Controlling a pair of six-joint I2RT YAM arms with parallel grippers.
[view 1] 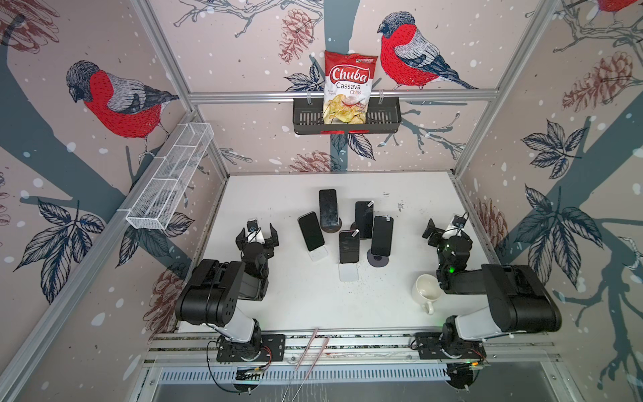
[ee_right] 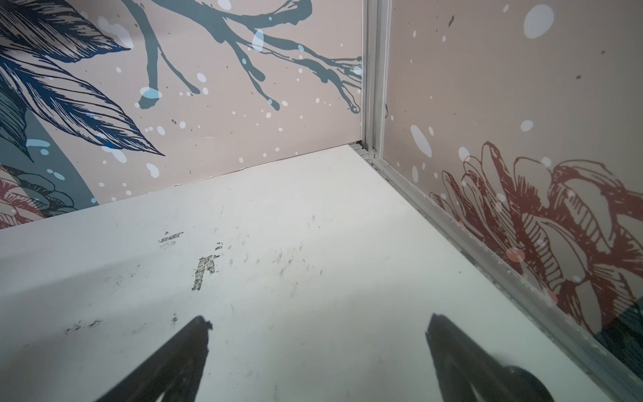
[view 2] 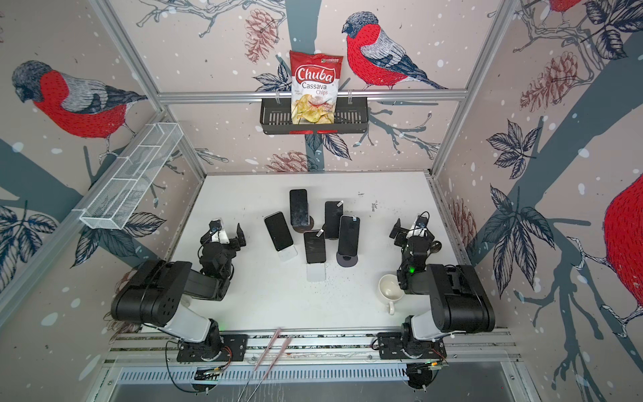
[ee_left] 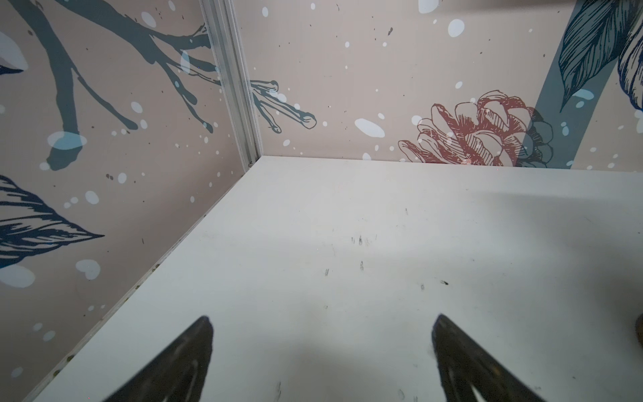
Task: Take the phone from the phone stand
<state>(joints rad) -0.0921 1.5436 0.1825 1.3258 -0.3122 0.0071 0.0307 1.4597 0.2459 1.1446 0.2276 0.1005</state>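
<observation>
Several black phones stand on stands in the middle of the white table [view 1: 278, 296], seen in both top views. One phone [view 1: 310, 231] leans on a white stand [view 1: 318, 253], another phone [view 1: 328, 209] on a brown round stand [view 1: 330, 228], a third [view 1: 382, 236] on a grey round stand [view 1: 378, 260]. My left gripper [view 1: 256, 234] [view 2: 222, 235] hangs open left of the group, apart from it. My right gripper [view 1: 447, 228] [view 2: 410, 228] is open to their right. In the wrist views, the left gripper [ee_left: 322, 318] and right gripper [ee_right: 318, 318] have only bare table between their fingers; no phone shows there.
A white mug [view 1: 427, 290] stands upright beside the right arm. On the back wall, a black basket [view 1: 302, 118] holds a chips bag [view 1: 349, 87]. A white wire basket [view 1: 170, 177] hangs on the left wall. Thin rods [view 1: 309, 348] lie across the front rail.
</observation>
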